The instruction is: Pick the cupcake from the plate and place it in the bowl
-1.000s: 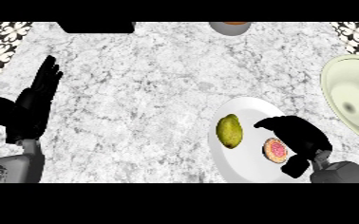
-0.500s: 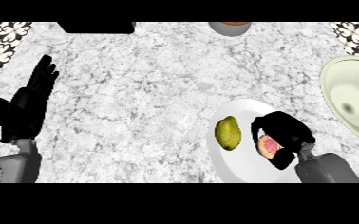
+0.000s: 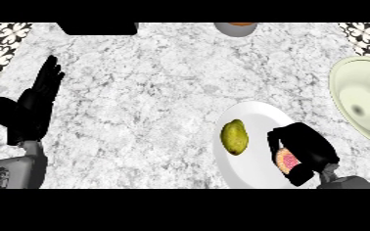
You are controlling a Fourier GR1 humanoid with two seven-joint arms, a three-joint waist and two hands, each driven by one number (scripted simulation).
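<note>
Right hand (image 3: 307, 149) now closed, fingers (image 3: 283, 137) around cupcake (image 3: 288, 160)

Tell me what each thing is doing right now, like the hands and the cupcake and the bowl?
Right hand: curled round the cupcake.
Cupcake: on the plate, pink top showing, in the right hand.
Plate: on the counter, holding the cupcake and a green fruit.
Green fruit: lying on the plate, untouched.
Bowl: at the right edge, nothing visible inside.
Left hand: open, resting at the left edge.
</note>
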